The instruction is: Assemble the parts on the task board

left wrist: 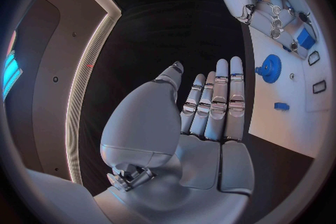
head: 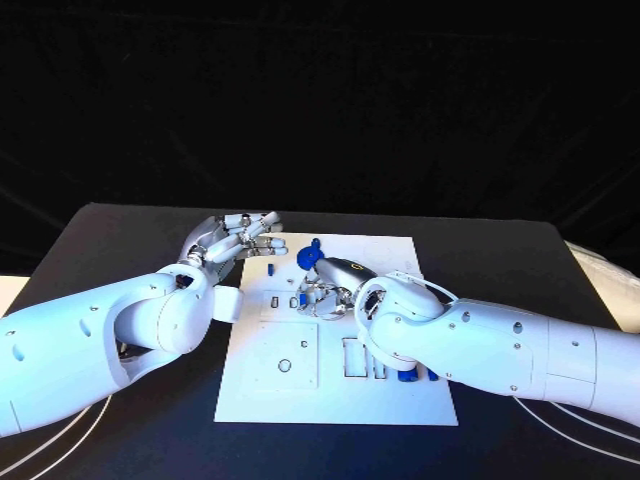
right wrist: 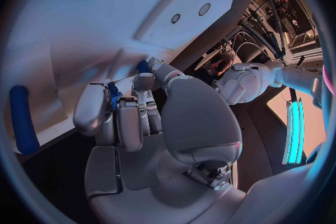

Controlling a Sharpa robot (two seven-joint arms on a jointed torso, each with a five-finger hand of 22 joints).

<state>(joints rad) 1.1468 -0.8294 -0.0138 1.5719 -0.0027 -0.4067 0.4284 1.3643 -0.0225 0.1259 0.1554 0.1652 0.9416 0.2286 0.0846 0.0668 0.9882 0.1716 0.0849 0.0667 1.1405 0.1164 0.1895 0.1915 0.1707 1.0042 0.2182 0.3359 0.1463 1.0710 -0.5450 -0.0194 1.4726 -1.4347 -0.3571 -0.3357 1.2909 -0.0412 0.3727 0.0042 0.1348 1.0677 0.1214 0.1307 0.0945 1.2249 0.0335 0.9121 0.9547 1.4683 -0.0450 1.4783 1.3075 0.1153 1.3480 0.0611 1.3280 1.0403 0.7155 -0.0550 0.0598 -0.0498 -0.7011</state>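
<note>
Board [head: 407, 395] white, mid-table | left hand [head: 242, 236] off its far left corner, fingers straight, holding nothing | right hand [head: 327, 285] over board middle, fingers curled round small blue part [right wrist: 114, 96] | blue gear [left wrist: 270, 69] on board near far edge | blue peg [right wrist: 23, 126] lying on board

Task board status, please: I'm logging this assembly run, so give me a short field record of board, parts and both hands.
board: white task board mid-table
gear: blue gear on the board, untouched
right hand: right hand over the board, fingers curled round a small blue part
left hand: left hand flat and holding nothing, beside the board's edge
loose part: blue cylinder lying on the board
</note>
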